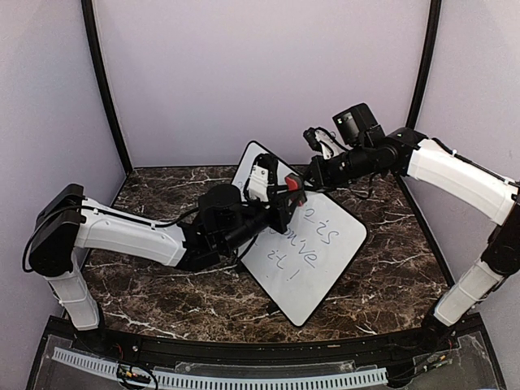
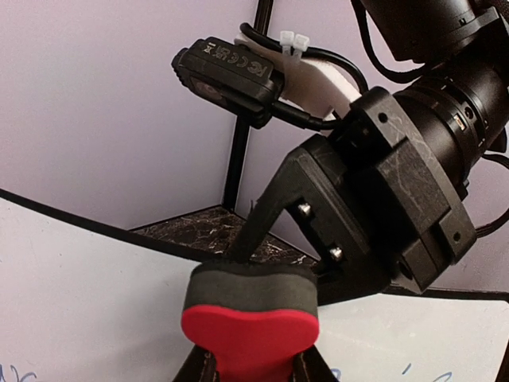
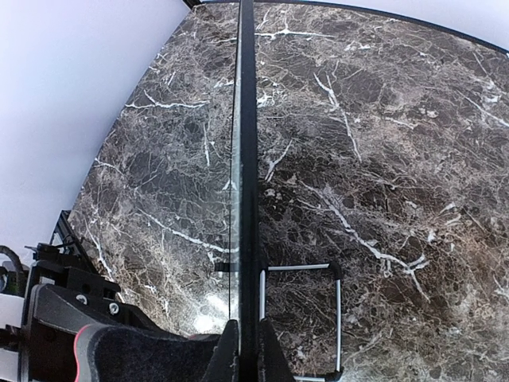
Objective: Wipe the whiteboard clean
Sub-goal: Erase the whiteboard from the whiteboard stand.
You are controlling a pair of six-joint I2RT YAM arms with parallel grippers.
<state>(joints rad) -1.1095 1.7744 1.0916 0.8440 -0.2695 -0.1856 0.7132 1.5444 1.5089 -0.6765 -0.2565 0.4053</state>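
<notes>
The whiteboard (image 1: 321,264) stands tilted on the marble table, with blue-grey handwriting (image 1: 302,240) across its middle. My left gripper (image 1: 289,197) is shut on a red eraser (image 1: 294,187). In the left wrist view the eraser (image 2: 250,322) has its dark felt side turned to the board's (image 2: 75,306) upper part, and the left gripper (image 2: 250,370) pinches its red back. My right gripper (image 1: 315,173) is shut on the board's far edge. In the right wrist view the board (image 3: 248,151) is edge-on between the right gripper's (image 3: 248,354) fingers.
The dark marble tabletop (image 1: 154,284) is ringed by pale walls and two black corner poles (image 1: 106,89). A thin wire stand (image 3: 338,318) juts from the back of the board. The two grippers are close together at the board's top.
</notes>
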